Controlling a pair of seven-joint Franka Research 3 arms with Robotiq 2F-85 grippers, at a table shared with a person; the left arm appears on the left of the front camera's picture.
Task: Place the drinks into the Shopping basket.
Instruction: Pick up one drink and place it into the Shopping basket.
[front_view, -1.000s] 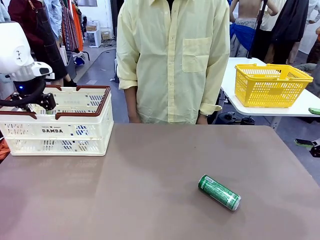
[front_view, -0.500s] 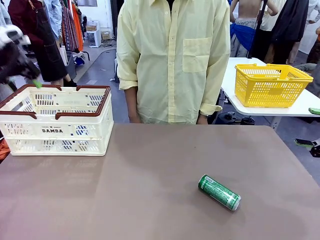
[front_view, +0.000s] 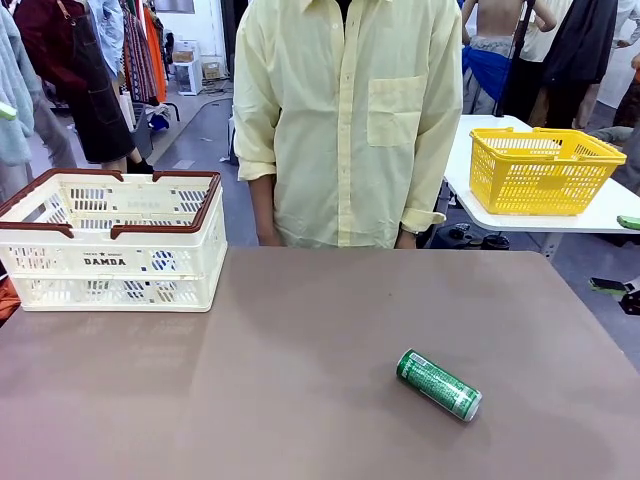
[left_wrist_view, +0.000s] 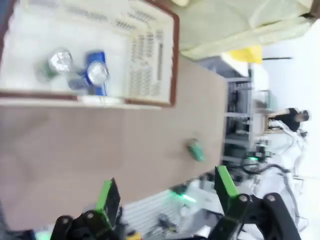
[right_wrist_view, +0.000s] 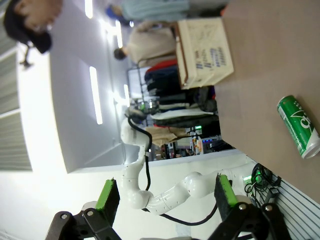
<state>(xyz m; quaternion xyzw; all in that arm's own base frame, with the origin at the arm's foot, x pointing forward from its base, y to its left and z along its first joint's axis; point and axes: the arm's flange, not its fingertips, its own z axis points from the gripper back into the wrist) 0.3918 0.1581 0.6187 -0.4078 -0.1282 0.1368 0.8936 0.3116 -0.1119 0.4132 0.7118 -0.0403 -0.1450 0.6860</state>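
One green can (front_view: 438, 384) lies on its side on the brown table, right of the middle; it also appears in the right wrist view (right_wrist_view: 298, 126) and, small, in the left wrist view (left_wrist_view: 195, 149). The cream Shopping basket (front_view: 110, 240) with a dark red rim stands at the table's far left. From above, the basket (left_wrist_view: 150, 55) holds two blue cans, one across the other, and a green can (left_wrist_view: 54, 64). My left gripper (left_wrist_view: 166, 192) hangs open high above the table near the basket. My right gripper (right_wrist_view: 165, 195) is open and holds nothing, well away from the loose can.
A person in a pale yellow shirt (front_view: 345, 120) stands at the table's far edge, hands down. A yellow mesh basket (front_view: 540, 170) sits on a separate white table at the back right. Bare brown tabletop (front_view: 280, 380) lies between the basket and the loose can.
My left gripper has lifted out of the Shopping basket and drawn away up and to the left, out of the front view. The green can on the table has not moved.
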